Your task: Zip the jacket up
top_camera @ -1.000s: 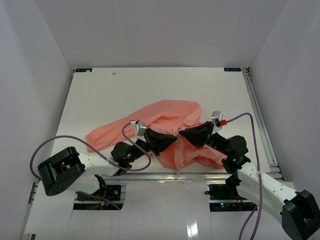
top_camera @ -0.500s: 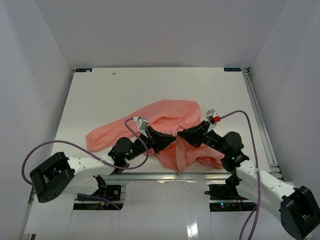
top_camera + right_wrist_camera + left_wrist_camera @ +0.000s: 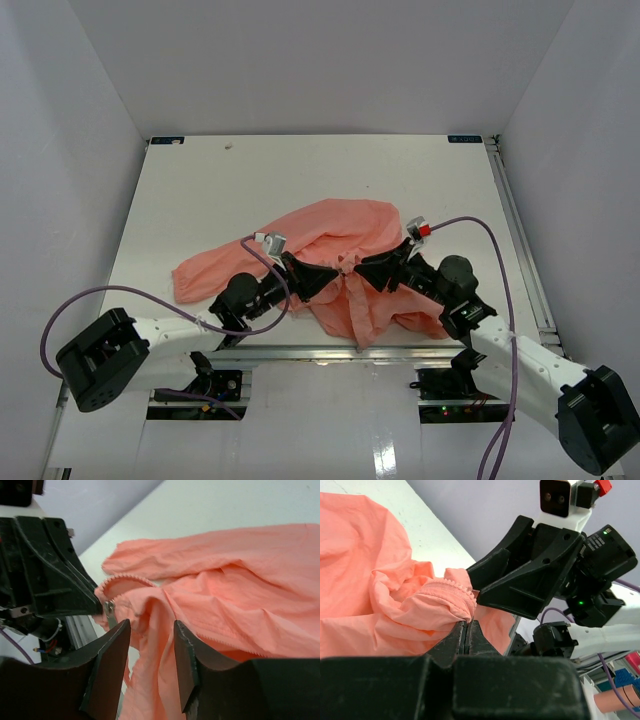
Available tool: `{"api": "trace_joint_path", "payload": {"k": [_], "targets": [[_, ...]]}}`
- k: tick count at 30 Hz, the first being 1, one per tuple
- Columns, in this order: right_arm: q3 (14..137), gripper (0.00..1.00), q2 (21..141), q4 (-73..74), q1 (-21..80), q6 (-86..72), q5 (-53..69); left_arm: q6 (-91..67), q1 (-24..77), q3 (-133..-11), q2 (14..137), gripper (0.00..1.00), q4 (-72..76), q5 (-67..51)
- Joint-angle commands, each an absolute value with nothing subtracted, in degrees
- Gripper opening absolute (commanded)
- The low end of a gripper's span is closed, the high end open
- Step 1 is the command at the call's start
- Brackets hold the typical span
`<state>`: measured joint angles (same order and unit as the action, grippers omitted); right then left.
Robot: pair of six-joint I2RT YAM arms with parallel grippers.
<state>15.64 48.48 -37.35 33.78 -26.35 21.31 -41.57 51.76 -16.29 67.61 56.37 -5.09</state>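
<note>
Jacket [image 3: 340,225] crumpled on table [image 3: 300,170] btw arms, L gripper [image 3: 467,630] pinched shut on zipper edge [image 3: 451,583], R gripper [image 3: 150,650] half-open w/ nothing held; risk: R grabs loose fabric, missing zipper pull [image 3: 109,611].

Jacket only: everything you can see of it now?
The salmon-pink thin fabric jacket lies crumpled and unzipped on the white table, near the front edge, one sleeve trailing left. A toothed zipper edge curls up at the middle, a metal pull tab hanging by it. The left hand is shut on that fold; the right hand is open beside it.
</note>
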Motion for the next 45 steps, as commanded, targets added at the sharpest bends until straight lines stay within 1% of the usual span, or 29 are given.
{"api": "trace_joint_path", "payload": {"k": [1,6,7,9,12,14,18,20,23,26,28,29,32,38,45], "targets": [[21.64,0.49,44.72,-23.37,33.57,-21.82,14.79,-43.73,49.92,-16.5,67.19,0.0,54.54,-5.69],[28.02,0.58,41.41,-9.06,33.66,-19.24,8.7,-44.11,48.88,-17.33,68.88,0.0,53.97,-7.18],[29.28,0.59,40.89,-6.49,33.66,-18.66,7.6,-44.27,48.72,-17.54,69.19,0.0,53.82,-7.5],[30.76,0.58,39.65,-4.04,33.8,-15.7,7.66,-44.49,48.51,-17.88,69.53,0.0,53.65,-8.11],[31.32,0.56,38.84,-5.6,35.61,-8.23,10.74,-44.96,48.19,-18.83,69.69,0.0,51.99,-8.44],[32.09,0.57,39.42,-6.93,37.48,-1.96,11.81,-45.35,48.15,-19.25,69.51,0.0,50.79,-8.45],[34.19,0.58,41.68,-6.94,42.4,10.02,9.54,-46.57,48.08,-18.99,68.99,0.0,50.42,-7.82],[34.65,0.58,42.81,-6.52,47.37,12.92,2.42,-46.52,48.08,-19.1,68.76,0.0,49.29,-7.71],[33.84,0.58,43.29,-5.9,52.7,14.98,-2.22,-46.6,48.0,-19.32,68.02,0.0,48.13,-7.46],[30.54,0.58,43.27,-9.45,59.36,15.89,-5.57,-46.72,47.99,-19.46,67.46,0.0,47.27,-7.6],[30.33,0.57,45.9,-10.04,63.76,16.33,-10.58,-46.84,48.01,-19.8,67.3,0.0,46.8,-7.72],[30.63,0.57,47.35,-10.2,66.7,16.64,-15.16,-46.85,48.08,-19.86,67.21,0.0,46.67,-7.98],[31.19,0.57,52.83,-12.01,71.82,17.91,-23.61,-47.1,47.99,-19.95,66.98,0.0,46.58,-8.43],[27.48,0.58,53.21,-18.65,73.42,18.06,-29.31,-47.64,48.06,-19.41,66.19,0.0,46.5,-8.8],[25.11,0.58,51.32,-21.5,73.65,18.89,-28.62,-47.81,47.99,-18.89,64.66,0.0,46.12,-8.72]]}}
